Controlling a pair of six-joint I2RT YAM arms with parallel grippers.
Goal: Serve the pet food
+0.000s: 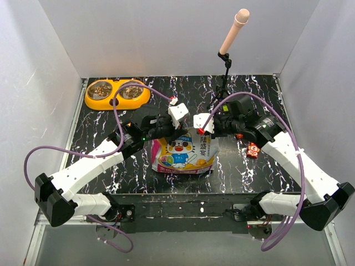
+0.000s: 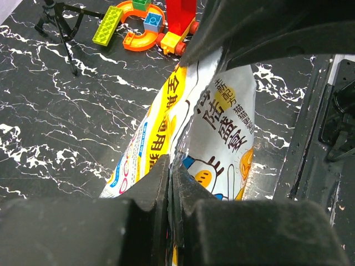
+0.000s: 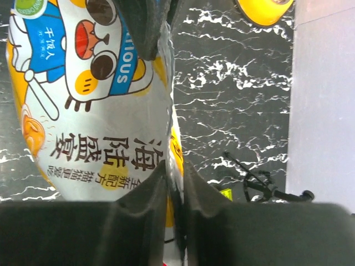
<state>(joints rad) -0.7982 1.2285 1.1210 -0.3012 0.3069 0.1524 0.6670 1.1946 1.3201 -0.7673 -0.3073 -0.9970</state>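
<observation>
Top external view, reading from the left: I see a yellow double bowl (image 1: 116, 104) at the far left corner of the black marbled table (image 1: 91, 124), and brown pet food (image 1: 101, 88) lies in both of its wells. Coming inward, my left gripper (image 2: 171, 166) is pinched narrow on the upper edge of the printed bag (image 1: 183, 155), and the left wrist view shows the film caught flat between its fingers. The bag stands near the middle of the table, close to the front edge, with its cartoon animal facing up at the camera, well apart from the bowl. I cannot tell whether its mouth is open. My right gripper (image 3: 173, 169) is clamped on the same top edge from the other side, fingers closed down to the film, and the two grippers sit just beside each other above the bag. Right of the bag, red toy bricks (image 1: 253, 151) lie on the table just beside the right arm. Behind them a small black tripod (image 1: 224, 77) holds a pink microphone (image 1: 234, 32) tilted up toward the back wall
</observation>
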